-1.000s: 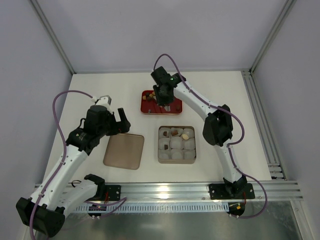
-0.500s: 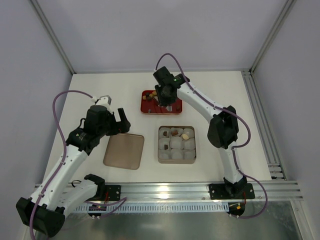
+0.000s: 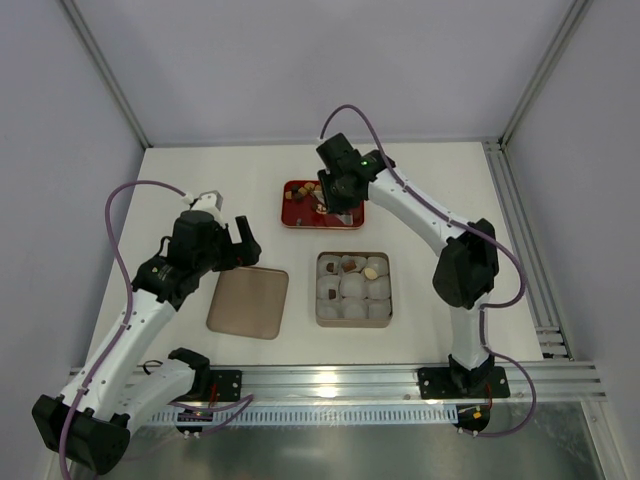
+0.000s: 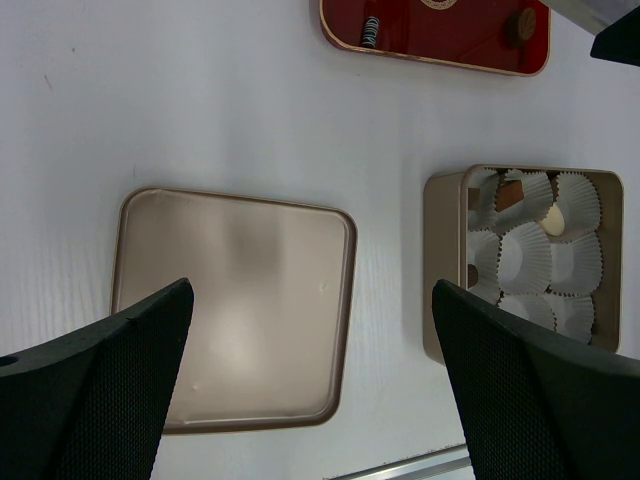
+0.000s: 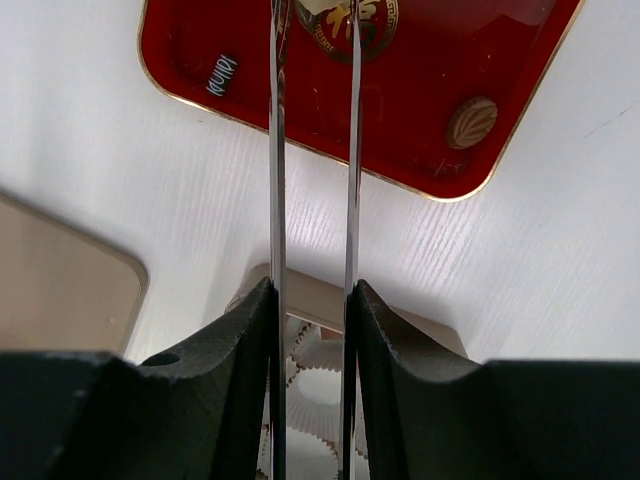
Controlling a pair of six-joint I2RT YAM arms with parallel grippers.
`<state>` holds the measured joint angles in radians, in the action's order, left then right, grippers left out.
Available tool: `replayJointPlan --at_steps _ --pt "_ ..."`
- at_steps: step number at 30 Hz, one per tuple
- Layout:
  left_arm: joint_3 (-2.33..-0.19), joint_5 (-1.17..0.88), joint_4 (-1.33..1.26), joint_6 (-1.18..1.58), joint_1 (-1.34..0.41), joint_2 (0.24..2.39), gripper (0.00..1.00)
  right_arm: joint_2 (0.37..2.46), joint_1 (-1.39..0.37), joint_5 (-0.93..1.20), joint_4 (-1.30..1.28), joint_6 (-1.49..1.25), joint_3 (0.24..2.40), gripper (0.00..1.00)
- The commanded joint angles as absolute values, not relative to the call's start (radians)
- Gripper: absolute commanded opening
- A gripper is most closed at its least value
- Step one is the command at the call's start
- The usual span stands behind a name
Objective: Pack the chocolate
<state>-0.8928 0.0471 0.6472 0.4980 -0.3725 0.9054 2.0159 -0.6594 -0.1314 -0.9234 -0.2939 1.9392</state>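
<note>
- Left fingers (image 4: 100,390) of mine are spread wide with nothing between them. They hang above the tan lid (image 4: 235,310), which lies flat on the white desk (image 4: 200,100).
- My right fingers (image 5: 235,390) carry two thin metal blades that stand close and parallel, with only a narrow slit between them.
- Those blades reach over the red tray (image 5: 450,50) and their tips run off the top of the wrist view, so I cannot tell whether they pinch anything.
- Some chocolate (image 5: 471,121) lies loose in that tray: a round tan ribbed sweet near one corner, and a small dark striped piece (image 5: 221,74) toward the other end.
- More of it sits in the box (image 4: 445,250), which stands open on the desk beside the lid, apart from it and nearer my bases than the tray.
- White paper cups (image 4: 525,258) fill the box; a brown piece (image 4: 508,192) and a cream piece (image 4: 553,222) rest in cups along the side facing the tray.
- Seen from above, the tray and the box do not touch, and a strip of bare desk shows between them.
</note>
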Motion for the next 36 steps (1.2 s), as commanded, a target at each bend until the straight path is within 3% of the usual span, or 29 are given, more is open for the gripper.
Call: replayJointPlan --at_steps 1,26,36 --pt "-0.888 0.046 0.626 0.508 -0.370 0.887 1.00 1.901 -0.664 -0.130 -0.884 -0.307 1.910 0.37" --pt "-0.891 0.043 0.624 0.506 -0.370 0.899 1.00 1.197 -0.676 -0.012 -0.980 -0.376 1.295 0.38" --pt "-0.890 0.052 0.624 0.506 -0.370 0.904 1.00 1.082 -0.752 0.052 -1.072 -0.413 1.160 0.37"
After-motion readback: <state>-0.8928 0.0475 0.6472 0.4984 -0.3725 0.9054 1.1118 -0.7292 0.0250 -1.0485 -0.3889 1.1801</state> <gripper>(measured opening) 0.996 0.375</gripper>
